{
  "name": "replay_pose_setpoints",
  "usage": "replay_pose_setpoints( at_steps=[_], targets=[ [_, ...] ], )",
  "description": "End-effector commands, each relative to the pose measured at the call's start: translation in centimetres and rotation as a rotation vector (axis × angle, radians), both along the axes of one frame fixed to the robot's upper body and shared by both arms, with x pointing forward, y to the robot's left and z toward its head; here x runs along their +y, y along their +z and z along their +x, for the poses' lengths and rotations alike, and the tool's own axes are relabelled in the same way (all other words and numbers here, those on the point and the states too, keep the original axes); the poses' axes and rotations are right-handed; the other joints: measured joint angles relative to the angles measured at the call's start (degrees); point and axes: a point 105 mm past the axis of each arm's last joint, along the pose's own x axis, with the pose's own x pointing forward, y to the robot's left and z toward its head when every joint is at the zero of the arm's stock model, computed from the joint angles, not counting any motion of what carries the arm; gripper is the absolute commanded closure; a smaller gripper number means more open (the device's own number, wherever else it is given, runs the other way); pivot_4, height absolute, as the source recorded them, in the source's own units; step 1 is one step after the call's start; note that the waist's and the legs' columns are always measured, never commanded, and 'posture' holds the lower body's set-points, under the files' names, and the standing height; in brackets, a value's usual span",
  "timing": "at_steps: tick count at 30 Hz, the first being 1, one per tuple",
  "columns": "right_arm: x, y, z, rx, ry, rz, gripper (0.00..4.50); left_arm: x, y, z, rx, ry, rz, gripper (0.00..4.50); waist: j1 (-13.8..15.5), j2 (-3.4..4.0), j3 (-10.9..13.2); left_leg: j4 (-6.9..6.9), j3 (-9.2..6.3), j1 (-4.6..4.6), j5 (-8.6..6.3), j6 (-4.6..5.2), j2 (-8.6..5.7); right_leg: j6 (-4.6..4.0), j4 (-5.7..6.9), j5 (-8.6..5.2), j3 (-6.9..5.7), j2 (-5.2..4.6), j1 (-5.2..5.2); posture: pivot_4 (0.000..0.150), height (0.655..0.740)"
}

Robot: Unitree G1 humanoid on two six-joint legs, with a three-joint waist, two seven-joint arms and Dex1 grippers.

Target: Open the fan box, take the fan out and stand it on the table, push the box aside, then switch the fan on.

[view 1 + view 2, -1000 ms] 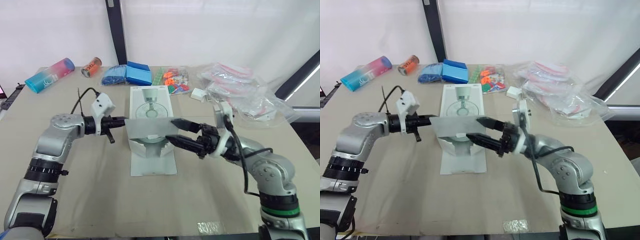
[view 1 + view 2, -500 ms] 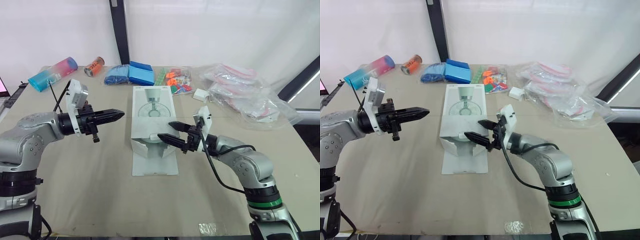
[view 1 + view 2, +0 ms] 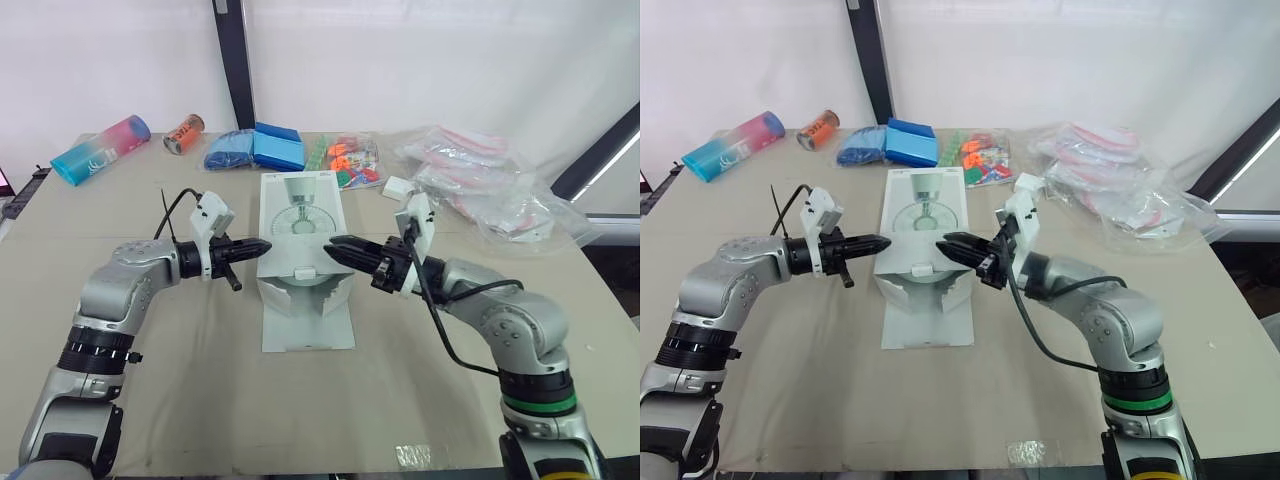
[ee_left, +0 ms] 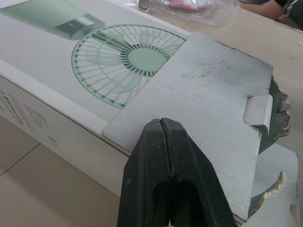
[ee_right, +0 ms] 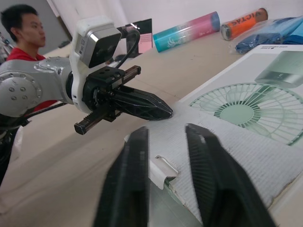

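Note:
The white fan box (image 3: 303,215) with a green fan picture lies flat mid-table, long side running away from me. Its near end is torn open, and the grey flap (image 3: 300,262) lies flat on the box top. A bottom flap (image 3: 308,325) lies on the table. My left gripper (image 3: 258,246) is shut, its tip at the flap's left edge; the left wrist view has it (image 4: 163,122) over the grey flap (image 4: 203,94). My right gripper (image 3: 335,246) points in from the right, and its fingers (image 5: 139,151) are closing over the flap near its tab (image 5: 163,172). The fan itself is hidden.
Along the far edge sit a pink-blue cylinder (image 3: 98,148), an orange can (image 3: 184,132), blue packs (image 3: 255,148), a colourful packet (image 3: 345,160), a small white box (image 3: 397,188) and clear plastic bags (image 3: 490,185). A person in red (image 5: 23,33) is beyond the table's left side.
The left gripper swung away to the left, then came back to the flap's left edge. The right gripper moved from the box mouth to the flap's right side. The camera shifted.

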Motion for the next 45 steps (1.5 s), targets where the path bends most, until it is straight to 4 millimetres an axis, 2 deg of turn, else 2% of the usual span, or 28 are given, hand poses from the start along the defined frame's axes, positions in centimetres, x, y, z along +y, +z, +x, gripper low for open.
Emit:
replay_pose_setpoints(
  at_steps=[1,6,9,12,17,21,28,39,45],
  targets=[
    [0.6,1.0,-1.0,-0.116,0.028,-0.176,4.49,0.4,0.9,0.4,-0.033,0.019,0.004,4.5,0.01,0.0,0.0,0.0,0.0,0.0,0.0,0.0,0.0,0.0,0.0,0.0,0.0,0.0,0.0,0.15,0.74],
    [1.4,0.3,-1.3,-0.175,0.034,-0.424,4.49,0.2,1.0,0.5,-0.04,0.017,0.004,4.5,-0.03,-0.01,0.0,-0.03,0.0,0.0,0.0,0.0,0.01,0.01,-0.02,-0.01,-0.01,0.01,-0.02,0.15,0.74],
    [2.2,0.8,-2.8,-0.214,0.112,-0.47,4.49,0.0,1.0,0.4,-0.045,0.012,0.0,4.5,0.01,-0.02,0.0,-0.02,-0.03,-0.02,0.0,0.0,0.0,0.01,-0.03,-0.01,-0.03,0.0,-0.01,0.15,0.74],
    [1.9,0.4,-2.7,-0.23,0.098,-0.553,4.49,0.0,1.0,0.4,-0.05,0.013,-0.002,4.5,0.02,-0.03,-0.01,-0.02,-0.06,-0.05,-0.01,0.01,0.0,0.02,-0.06,-0.02,-0.07,0.0,-0.01,0.15,0.74],
    [1.3,-0.9,-2.2,-0.214,0.088,-0.596,4.49,-0.1,1.1,0.5,-0.057,0.022,-0.009,4.5,0.02,-0.03,-0.01,-0.01,-0.06,-0.05,0.0,0.0,0.0,0.02,-0.07,-0.02,-0.07,-0.01,-0.01,0.15,0.74],
    [1.0,-2.6,-1.4,-0.178,0.057,-0.638,4.49,-0.1,1.1,0.6,-0.062,0.025,-0.009,4.5,0.03,-0.04,-0.01,-0.01,-0.05,-0.05,0.0,0.01,0.0,0.02,-0.07,-0.02,-0.07,-0.01,-0.01,0.15,0.74],
    [1.2,-2.5,-1.2,-0.171,0.049,-0.648,4.49,-0.2,1.0,0.6,-0.068,0.023,-0.003,4.5,0.04,-0.04,-0.01,-0.01,-0.06,-0.06,0.0,0.0,0.0,0.02,-0.07,-0.02,-0.07,-0.02,-0.02,0.15,0.74],
    [-1.2,-1.7,-3.5,-0.2,0.116,-0.744,4.49,-0.4,0.8,0.9,-0.068,0.011,-0.001,4.5,0.08,-0.05,-0.02,-0.01,-0.09,-0.06,0.0,0.0,-0.01,0.03,-0.1,-0.02,-0.14,-0.02,0.0,0.15,0.74],
    [-3.2,-3.0,-1.6,-0.169,0.011,-0.793,4.49,-0.6,0.7,0.9,-0.067,0.005,-0.005,4.5,0.08,-0.06,-0.03,0.0,-0.08,-0.05,0.0,0.0,-0.01,0.04,-0.1,-0.02,-0.12,-0.01,0.03,0.15,0.74]
  ],
)
